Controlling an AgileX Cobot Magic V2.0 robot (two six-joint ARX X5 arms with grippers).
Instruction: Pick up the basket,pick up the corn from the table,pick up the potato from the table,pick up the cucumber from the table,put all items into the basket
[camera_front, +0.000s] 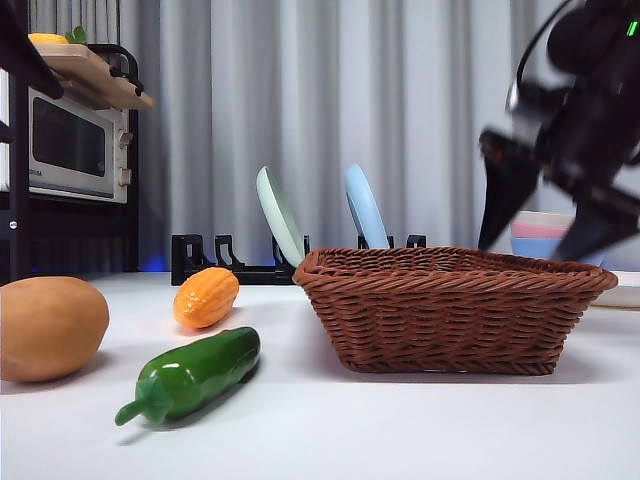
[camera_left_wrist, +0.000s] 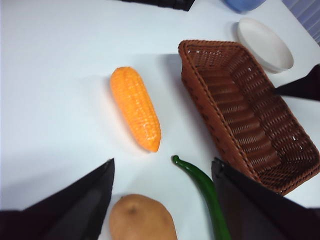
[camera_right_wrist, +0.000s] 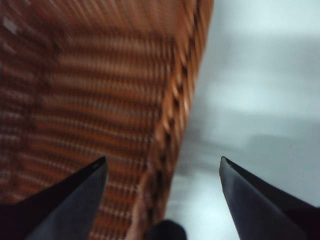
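The brown wicker basket (camera_front: 455, 308) stands empty on the white table (camera_front: 400, 430), right of centre. My right gripper (camera_front: 535, 235) hangs open just above the basket's right rim (camera_right_wrist: 172, 125), one jaw over the inside and one outside; this view is blurred. Left of the basket lie the orange corn (camera_front: 205, 297), the green cucumber (camera_front: 195, 373) and the tan potato (camera_front: 48, 327). My left gripper (camera_left_wrist: 162, 192) is open high above the corn (camera_left_wrist: 135, 107), cucumber (camera_left_wrist: 202, 187) and potato (camera_left_wrist: 141, 218), with the basket (camera_left_wrist: 247, 115) beside them.
A black dish rack (camera_front: 235, 262) with a green plate (camera_front: 280, 215) and a blue plate (camera_front: 366, 208) stands behind the basket. Stacked bowls (camera_front: 545, 237) and a white dish (camera_left_wrist: 265, 44) sit at the right. A microwave (camera_front: 75, 145) on a shelf is far left.
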